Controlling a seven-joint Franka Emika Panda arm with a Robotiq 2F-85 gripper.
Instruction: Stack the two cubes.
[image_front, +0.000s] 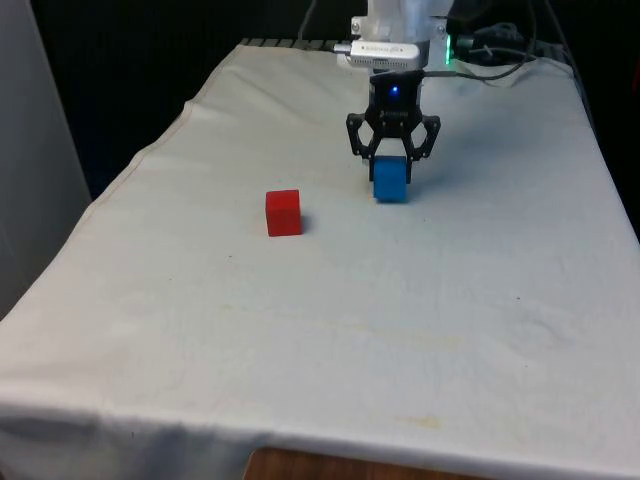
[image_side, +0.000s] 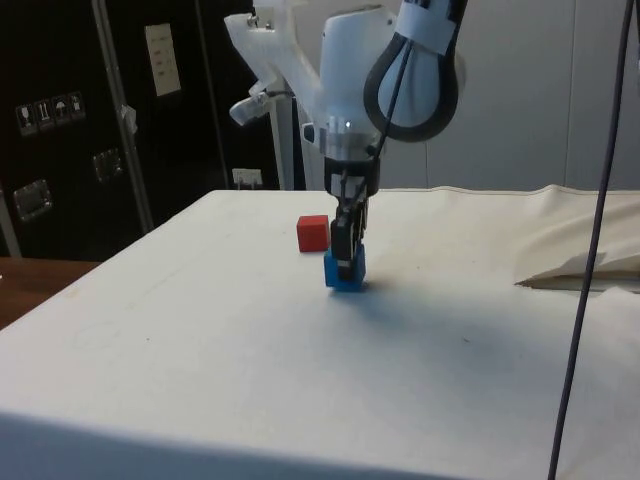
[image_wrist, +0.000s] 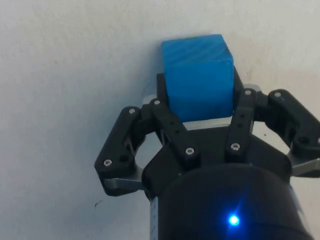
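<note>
The blue cube is found on the worktop, towards the robot's end and to the front view's right of the red cube, which stands apart from it and untouched. The gripper is set down over the blue cube, and in the wrist view the fingers are seen pressed against two opposite side faces, so the gripper is judged closed on the blue cube. In the side view the blue cube appears to rest on, or barely above, the cloth; which of the two cannot be told. Both cubes are judged light, rigid and not fragile. The ribbed surface seen in the wrist view should offer fair friction, so slipping is thought unlikely under a moderate squeeze. The hold is best taken on flat opposite faces, near mid-height and squarely centred, so that the cube does not twist. The red cube, with its level top face, is judged a stable base.
</note>
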